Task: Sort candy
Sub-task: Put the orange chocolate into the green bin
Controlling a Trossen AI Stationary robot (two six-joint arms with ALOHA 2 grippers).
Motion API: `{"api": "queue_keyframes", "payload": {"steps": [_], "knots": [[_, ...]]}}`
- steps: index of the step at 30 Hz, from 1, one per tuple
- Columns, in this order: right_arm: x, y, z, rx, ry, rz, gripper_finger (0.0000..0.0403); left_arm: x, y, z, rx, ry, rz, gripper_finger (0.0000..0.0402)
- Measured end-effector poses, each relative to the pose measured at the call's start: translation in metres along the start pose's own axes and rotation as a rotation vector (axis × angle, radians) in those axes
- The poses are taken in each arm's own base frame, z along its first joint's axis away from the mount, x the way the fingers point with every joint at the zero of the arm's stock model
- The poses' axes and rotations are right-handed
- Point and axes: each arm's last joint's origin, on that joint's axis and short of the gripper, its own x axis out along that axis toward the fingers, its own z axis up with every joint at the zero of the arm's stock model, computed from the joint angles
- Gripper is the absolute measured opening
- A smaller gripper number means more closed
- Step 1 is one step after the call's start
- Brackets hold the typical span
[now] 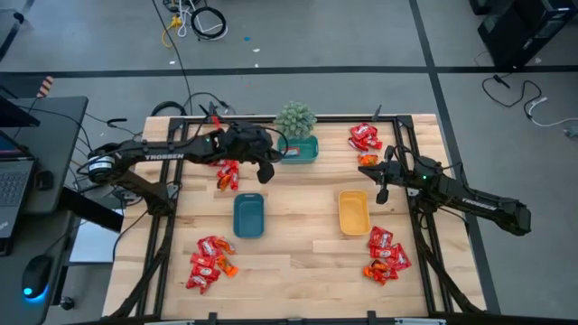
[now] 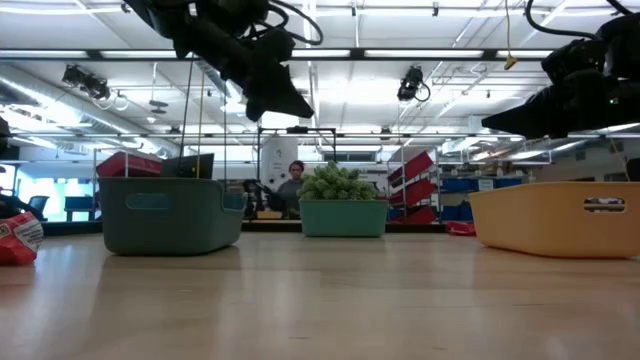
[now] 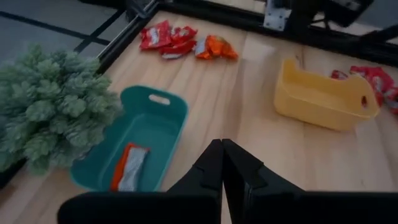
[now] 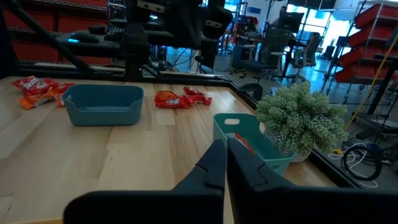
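Candy lies in several piles on the table: far right (image 1: pixel 366 137), beside the left arm (image 1: pixel 226 173), near left (image 1: pixel 209 262) and near right (image 1: pixel 386 255). One orange packet (image 3: pixel 130 167) lies inside the teal tray (image 1: pixel 302 152). My left gripper (image 1: pixel 266 171) hovers shut above the table, just left of the teal tray, holding nothing; its fingers (image 3: pixel 222 162) are closed together. My right gripper (image 1: pixel 381 191) hangs shut beyond the far end of the yellow tray (image 1: pixel 353 212), empty as well (image 4: pixel 222 155).
A green potted plant (image 1: pixel 295 119) stands at the teal tray's far side. A blue tray (image 1: pixel 248 217) sits mid-table, left of the yellow one. Dark frame rails run along the table's edges. Bare wood lies between the trays.
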Motion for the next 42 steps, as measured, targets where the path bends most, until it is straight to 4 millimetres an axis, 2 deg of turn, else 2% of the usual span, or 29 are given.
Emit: {"api": "queue_keyframes", "payload": {"steps": [3, 7, 11, 16, 22, 29, 36, 42], "knots": [[0.0, 0.0, 0.0, 0.0, 0.0, 0.0, 0.0004, -0.001, 0.003, -0.011, 0.058, 0.117, 0.08, 0.0015], [0.0, 0.0, 0.0, 0.0, 0.0, 0.0, 0.0002, -0.002, 0.004, -0.014, 0.055, 0.162, 0.11, 0.0019], [0.0, 0.0, 0.0, 0.0, 0.0, 0.0, 0.0, -0.012, 0.004, -0.018, -0.088, 0.323, 0.137, 0.0019], [0.0, 0.0, 0.001, -0.001, -0.007, -0.001, 0.0004, -0.027, 0.004, -0.042, -0.306, 0.604, 0.259, 0.0021], [0.0, 0.0, 0.002, -0.003, -0.019, -0.002, 0.0004, -0.045, 0.005, -0.061, -0.338, 0.833, 0.434, 0.0044], [0.0, 0.0, 0.002, -0.003, -0.021, -0.003, 0.0001, -0.046, 0.006, -0.065, -0.336, 0.861, 0.447, 0.0106], [0.0, 0.0, 0.002, -0.003, -0.021, -0.003, 0.0004, -0.041, 0.012, -0.103, -0.344, 0.932, 0.475, 0.0165], [0.0, 0.0, 0.002, -0.004, -0.021, -0.003, 0.0001, -0.033, 0.018, -0.13, -0.403, 0.907, 0.435, 0.0175]]}}
